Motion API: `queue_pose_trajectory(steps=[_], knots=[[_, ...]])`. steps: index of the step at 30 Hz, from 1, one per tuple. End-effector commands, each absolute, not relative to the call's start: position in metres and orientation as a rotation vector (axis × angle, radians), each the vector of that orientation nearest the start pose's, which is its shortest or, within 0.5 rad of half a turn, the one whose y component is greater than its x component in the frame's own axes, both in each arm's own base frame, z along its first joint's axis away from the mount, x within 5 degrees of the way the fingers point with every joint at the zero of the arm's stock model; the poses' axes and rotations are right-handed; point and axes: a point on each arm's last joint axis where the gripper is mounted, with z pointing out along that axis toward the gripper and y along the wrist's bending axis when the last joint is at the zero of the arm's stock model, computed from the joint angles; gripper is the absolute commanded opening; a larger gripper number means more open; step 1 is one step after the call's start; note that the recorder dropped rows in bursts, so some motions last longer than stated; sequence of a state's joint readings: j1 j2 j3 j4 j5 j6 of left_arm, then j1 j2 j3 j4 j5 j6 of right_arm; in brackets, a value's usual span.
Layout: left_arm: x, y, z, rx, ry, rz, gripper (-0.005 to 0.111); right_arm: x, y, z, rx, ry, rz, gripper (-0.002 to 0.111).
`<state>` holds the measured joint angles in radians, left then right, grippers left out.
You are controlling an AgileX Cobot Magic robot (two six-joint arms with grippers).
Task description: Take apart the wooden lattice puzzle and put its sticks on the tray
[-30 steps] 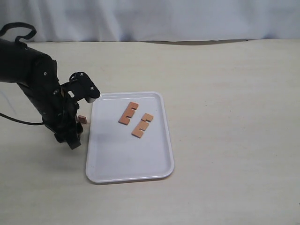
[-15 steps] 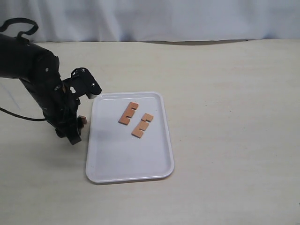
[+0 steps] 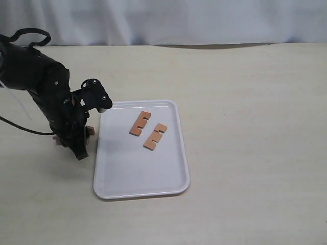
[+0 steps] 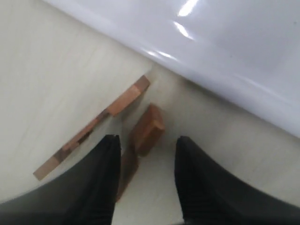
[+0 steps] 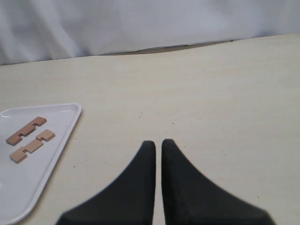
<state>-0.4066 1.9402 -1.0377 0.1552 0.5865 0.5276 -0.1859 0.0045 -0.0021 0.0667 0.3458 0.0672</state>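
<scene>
The tray (image 3: 138, 178) held two sticks (image 3: 140, 123). The left gripper (image 4: 147, 143) angled downward, jaws apart, a third stick (image 4: 149, 126) between them; the right gripper (image 5: 158, 149) sat closed, empty.

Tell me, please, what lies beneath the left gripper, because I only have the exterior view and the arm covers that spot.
Observer: Two sticks lie on the table just outside the tray: a flat stick and a second stick beside it.
Operator: Are the jaws closed on either one?
Observer: No. The left gripper is open, with one finger on each side of the second stick.
Operator: And the other arm, which I cannot see at all?
Observer: The right gripper is shut and holds nothing. It is above the table, off to one side of the tray.
</scene>
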Motion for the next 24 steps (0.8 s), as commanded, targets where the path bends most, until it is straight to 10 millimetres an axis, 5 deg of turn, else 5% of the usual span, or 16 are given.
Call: queue_pose_trajectory(steps=[1,5,10,17,24], knots=[[0.316,-0.128,0.115,1.490,2.583,0.150,0.040,0.053,-0.008,0.182,0.266,1.809,-0.021,0.004],[0.316,-0.128,0.115,1.487,2.585,0.150,0.039,0.053,-0.008,0.182,0.266,1.809,-0.021,0.004],[0.315,-0.128,0.114,1.457,2.611,0.125,0.025,0.053,-0.008,0.182,0.266,1.809,-0.021,0.004],[0.313,-0.122,0.113,1.386,2.698,0.074,0.049,0.053,-0.008,0.182,0.266,1.809,-0.021,0.004],[0.319,-0.100,0.113,1.211,2.793,0.005,0.053,0.053,-0.008,0.182,0.266,1.809,-0.021,0.004]])
